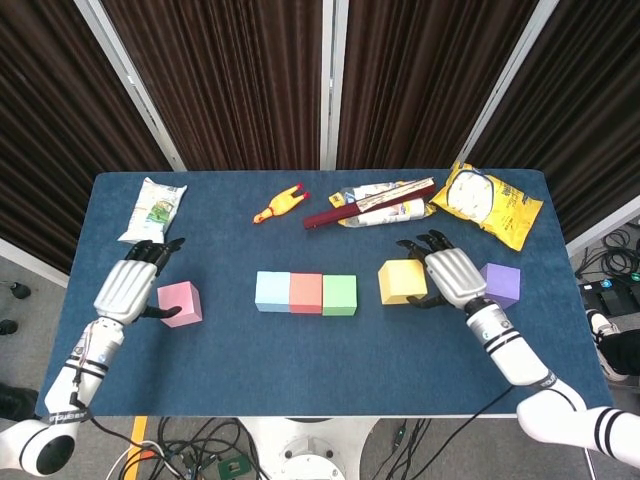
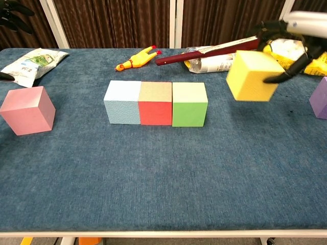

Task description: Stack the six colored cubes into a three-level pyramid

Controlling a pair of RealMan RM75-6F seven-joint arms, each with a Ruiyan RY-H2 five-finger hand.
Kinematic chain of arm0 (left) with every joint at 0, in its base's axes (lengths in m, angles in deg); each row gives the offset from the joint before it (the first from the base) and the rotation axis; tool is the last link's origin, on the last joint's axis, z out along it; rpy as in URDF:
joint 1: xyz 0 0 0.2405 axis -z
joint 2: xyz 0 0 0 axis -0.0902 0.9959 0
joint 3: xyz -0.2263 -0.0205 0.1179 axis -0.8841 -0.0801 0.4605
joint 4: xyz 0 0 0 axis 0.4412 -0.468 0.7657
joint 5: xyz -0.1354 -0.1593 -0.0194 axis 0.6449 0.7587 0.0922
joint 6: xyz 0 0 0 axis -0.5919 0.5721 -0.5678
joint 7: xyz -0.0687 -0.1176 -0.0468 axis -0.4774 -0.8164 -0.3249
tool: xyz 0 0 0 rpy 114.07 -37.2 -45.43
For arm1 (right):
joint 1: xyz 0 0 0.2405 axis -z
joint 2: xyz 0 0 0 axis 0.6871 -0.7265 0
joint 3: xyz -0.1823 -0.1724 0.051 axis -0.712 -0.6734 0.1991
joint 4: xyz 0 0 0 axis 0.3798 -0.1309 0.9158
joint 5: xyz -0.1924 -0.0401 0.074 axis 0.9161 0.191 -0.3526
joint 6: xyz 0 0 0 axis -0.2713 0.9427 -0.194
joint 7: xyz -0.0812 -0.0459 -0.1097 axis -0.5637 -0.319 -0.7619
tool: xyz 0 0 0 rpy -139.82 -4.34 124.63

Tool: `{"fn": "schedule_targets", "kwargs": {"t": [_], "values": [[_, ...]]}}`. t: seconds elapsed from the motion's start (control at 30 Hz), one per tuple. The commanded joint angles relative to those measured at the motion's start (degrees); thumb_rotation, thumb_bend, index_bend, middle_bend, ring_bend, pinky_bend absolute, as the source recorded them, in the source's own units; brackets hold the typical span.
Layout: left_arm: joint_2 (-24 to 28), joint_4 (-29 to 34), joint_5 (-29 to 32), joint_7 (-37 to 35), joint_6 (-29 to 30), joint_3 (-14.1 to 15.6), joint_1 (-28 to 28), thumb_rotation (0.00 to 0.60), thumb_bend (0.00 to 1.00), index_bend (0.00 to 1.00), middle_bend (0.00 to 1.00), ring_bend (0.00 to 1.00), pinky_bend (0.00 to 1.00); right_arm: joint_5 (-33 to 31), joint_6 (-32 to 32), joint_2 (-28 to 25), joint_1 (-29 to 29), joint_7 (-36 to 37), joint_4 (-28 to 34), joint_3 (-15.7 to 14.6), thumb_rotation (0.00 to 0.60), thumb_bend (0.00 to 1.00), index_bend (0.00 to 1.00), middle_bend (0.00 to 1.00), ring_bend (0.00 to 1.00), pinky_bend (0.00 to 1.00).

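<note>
My right hand (image 1: 448, 275) (image 2: 294, 31) grips the yellow cube (image 1: 402, 282) (image 2: 251, 76) and holds it tilted in the air, to the right of the row. That row lies mid-table: light blue cube (image 1: 272, 291) (image 2: 122, 101), red cube (image 1: 306, 293) (image 2: 155, 103) and green cube (image 1: 339, 295) (image 2: 189, 104), side by side and touching. A purple cube (image 1: 500, 284) (image 2: 320, 98) sits on the cloth right of my right hand. The pink cube (image 1: 180, 303) (image 2: 27, 109) sits at the left, with my left hand (image 1: 131, 284) beside it, fingers apart and the thumb at its side.
Along the far edge of the blue table (image 1: 320, 370) lie a white snack bag (image 1: 153, 208), a rubber chicken (image 1: 279, 205), a dark red folded fan on a wrapped roll (image 1: 375, 207) and a yellow chip bag (image 1: 484, 203).
</note>
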Motion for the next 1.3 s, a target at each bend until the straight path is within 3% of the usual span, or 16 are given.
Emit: {"fn": "schedule_targets", "kwargs": {"t": [0.03, 0.23, 0.57, 0.97, 1.3], "values": [[0.0, -0.1, -0.2, 0.0, -0.1, -0.1, -0.1, 0.600, 0.00, 0.09, 0.17, 0.13, 0.12, -3.6, -2.2, -2.9, -2.6, -3.6, 5.9, 2.3, 0.600, 0.15, 0.14, 0.44, 0.10, 0.00], [-0.5, -0.7, -1.0, -0.7, 0.0, -0.2, -0.5, 0.600, 0.00, 0.09, 0.17, 0.13, 0.12, -13.6, -3.9, -2.1, -7.2, -12.4, 10.9, 3.8, 0.600, 0.15, 0.14, 0.45, 0.10, 0.00], [-1.0, -2.2, -1.9, -3.1, -0.7, -0.6, -0.8, 0.600, 0.00, 0.09, 0.17, 0.13, 0.11, -30.6, 2.5, 5.5, -15.0, -27.2, 12.9, 3.8, 0.600, 0.15, 0.15, 0.45, 0.10, 0.00], [-0.9, -2.7, -3.0, -4.5, -0.8, -0.9, -1.3, 0.600, 0.00, 0.09, 0.17, 0.13, 0.11, -37.3, 12.0, 12.0, -19.3, -36.4, 13.8, 3.7, 0.600, 0.15, 0.15, 0.45, 0.11, 0.00], [-1.0, -2.8, -3.3, -4.7, -1.2, -1.2, -1.3, 0.600, 0.00, 0.09, 0.17, 0.11, 0.11, -39.9, 16.0, 15.0, -20.6, -39.8, 14.4, 3.9, 0.600, 0.15, 0.15, 0.45, 0.11, 0.00]]}}
